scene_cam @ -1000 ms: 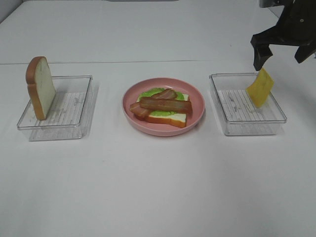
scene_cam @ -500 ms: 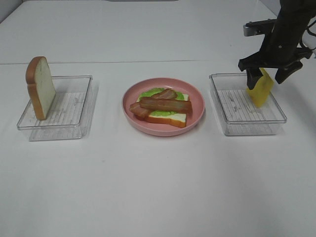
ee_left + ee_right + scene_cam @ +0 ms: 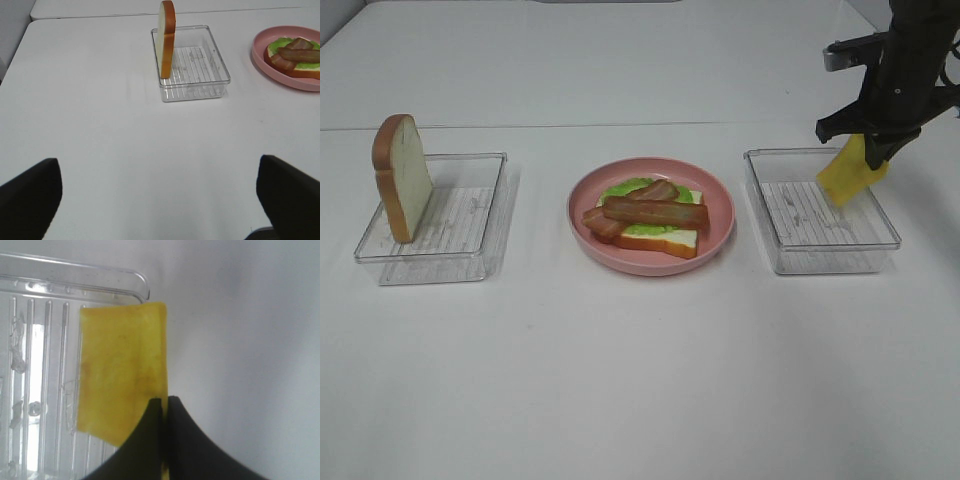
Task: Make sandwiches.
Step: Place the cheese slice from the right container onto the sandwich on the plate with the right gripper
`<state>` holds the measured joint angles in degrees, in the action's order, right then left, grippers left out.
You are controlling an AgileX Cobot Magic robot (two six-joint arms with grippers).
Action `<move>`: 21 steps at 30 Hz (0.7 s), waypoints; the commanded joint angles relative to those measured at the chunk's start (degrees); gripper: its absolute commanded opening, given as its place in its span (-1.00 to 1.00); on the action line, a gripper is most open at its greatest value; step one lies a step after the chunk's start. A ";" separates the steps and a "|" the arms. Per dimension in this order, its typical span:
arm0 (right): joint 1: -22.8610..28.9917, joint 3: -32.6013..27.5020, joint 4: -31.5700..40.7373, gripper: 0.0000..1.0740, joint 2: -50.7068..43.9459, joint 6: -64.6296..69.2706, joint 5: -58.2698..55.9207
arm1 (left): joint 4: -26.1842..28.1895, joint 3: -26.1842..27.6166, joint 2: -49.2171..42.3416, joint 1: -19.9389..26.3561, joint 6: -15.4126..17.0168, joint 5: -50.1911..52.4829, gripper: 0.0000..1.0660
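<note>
**A:** Fingers of the right gripper (image 3: 868, 140) are pinched on the top edge of the cheese (image 3: 847, 172) now. A second ago they were spread wide above it; half a second ago they straddled it; now they are pressed flat with the slice between them.

**B:** The right wrist view agrees: two dark tips meet on the cheese (image 3: 122, 377) edge, no gap to speak of. Is it off the tray yet?

**A:** It hangs tilted over the right tray (image 3: 820, 252), at its far right corner. Whether the lower corner is clear of the floor I cannot tell, though it looks a shade higher than before.

**B:** And the other arm?

**A:** Left gripper (image 3: 160, 200) is spread wide, holding nothing, over bare table on the near side of the left tray (image 3: 192, 90). A bread slice (image 3: 402, 178) stands on edge in that tray.

**B:** So where does the sandwich stand?

**A:** On the plate (image 3: 651, 258) in the middle: bottom bread, lettuce (image 3: 625, 188), two bacon strips (image 3: 655, 211) crossed on top. Cheese is next, I judge, then the standing slice as the lid.

**B:** Risk?

**A:** A thin grip on one edge; the slice may swing or slip while being carried left to the plate.
</note>
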<state>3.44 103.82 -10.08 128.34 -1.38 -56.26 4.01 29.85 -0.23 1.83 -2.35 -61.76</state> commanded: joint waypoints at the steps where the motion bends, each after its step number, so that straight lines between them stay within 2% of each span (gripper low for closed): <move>1: 1.03 0.34 -0.23 -1.00 -2.86 0.40 -1.43 | 0.46 -0.11 -1.03 0.06 0.00 0.23 0.83; 10: 8.14 0.34 0.29 -1.00 -8.94 1.38 -4.64 | 0.46 -0.11 -1.03 0.06 0.00 0.23 0.83; 12: 14.09 0.34 0.86 -1.00 -11.06 2.01 -5.56 | 0.46 -0.11 -1.03 0.06 0.00 0.23 0.83; 15: 15.70 0.34 1.43 -1.00 -11.57 2.06 -5.67 | 0.46 -0.11 -1.03 0.06 0.00 0.23 0.83; 17: 20.97 0.34 6.25 -1.00 -11.97 2.64 -5.21 | 0.46 -0.11 -1.03 0.06 0.00 0.23 0.83; 21: 23.89 0.34 10.77 -1.00 -11.29 2.52 -3.38 | 0.46 -0.11 -1.03 0.06 0.00 0.23 0.83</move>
<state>27.10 103.82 0.00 117.00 0.69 -60.10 4.01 29.85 -0.23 1.83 -2.35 -61.76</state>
